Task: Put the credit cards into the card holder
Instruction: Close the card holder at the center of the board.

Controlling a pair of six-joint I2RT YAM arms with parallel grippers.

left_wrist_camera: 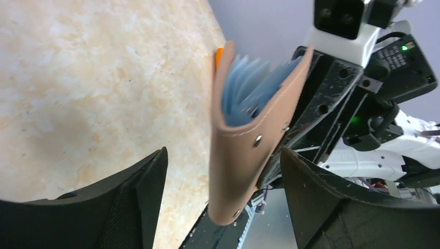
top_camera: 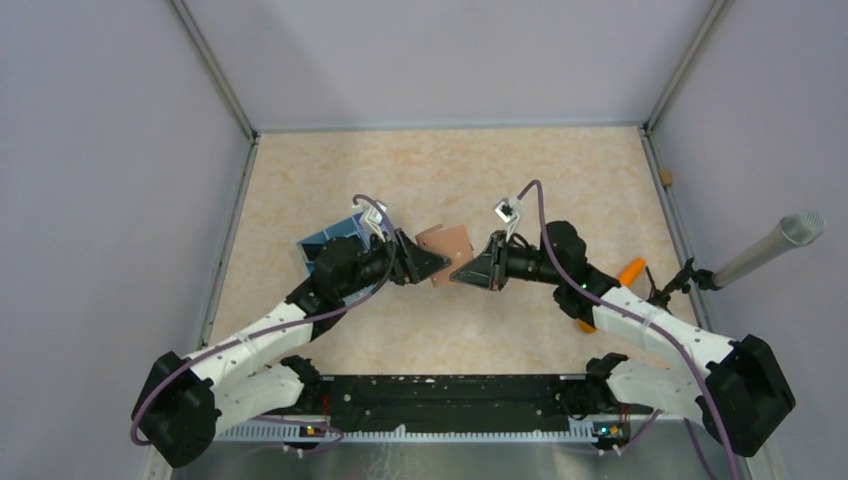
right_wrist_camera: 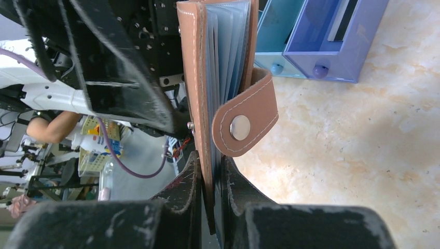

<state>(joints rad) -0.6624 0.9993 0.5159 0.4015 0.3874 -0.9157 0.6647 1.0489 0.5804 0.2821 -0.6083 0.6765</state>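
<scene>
Card holder clamped edge-on in right gripper, pinched tight on its lower edge, raised between the 2 arms, presumably to keep sleeves accessible. Left gripper spread wide astride it, holding nothing.

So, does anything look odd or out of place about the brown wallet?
Slightly. The card holder stands on edge, pinched by the right pincer, and its snap strap hangs loose, unfastened. The left pincer is open around it. Nothing looks damaged.
</scene>
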